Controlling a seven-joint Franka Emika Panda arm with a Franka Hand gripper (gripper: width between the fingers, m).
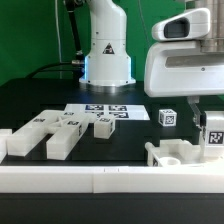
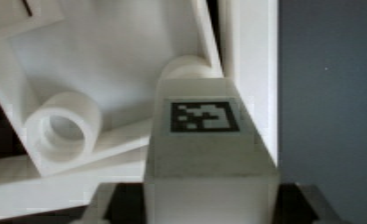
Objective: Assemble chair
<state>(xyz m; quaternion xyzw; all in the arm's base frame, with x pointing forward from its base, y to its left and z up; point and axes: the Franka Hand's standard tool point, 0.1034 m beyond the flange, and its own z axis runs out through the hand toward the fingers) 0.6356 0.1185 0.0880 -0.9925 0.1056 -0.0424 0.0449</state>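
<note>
One arm (image 1: 185, 65) low, jaws astride tagged bar (image 2: 206, 150)

Bare black tabletop (image 1: 146, 108) between the flat white marker board (image 1: 100, 110) and the small white tagged cube (image 1: 167, 117) leaves room to pass. A cluster of white blocky bars (image 1: 60, 140) crowds the exterior view's left front. The long white border rail (image 1: 110, 180) walls the near edge, with the white holed slab (image 1: 172, 153) just behind it.

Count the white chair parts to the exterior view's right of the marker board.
3: a small white plastic cube farthest back; a white plastic slab with a round socket in front; a tagged white plastic bar at the right edge. More may be hidden.
</note>
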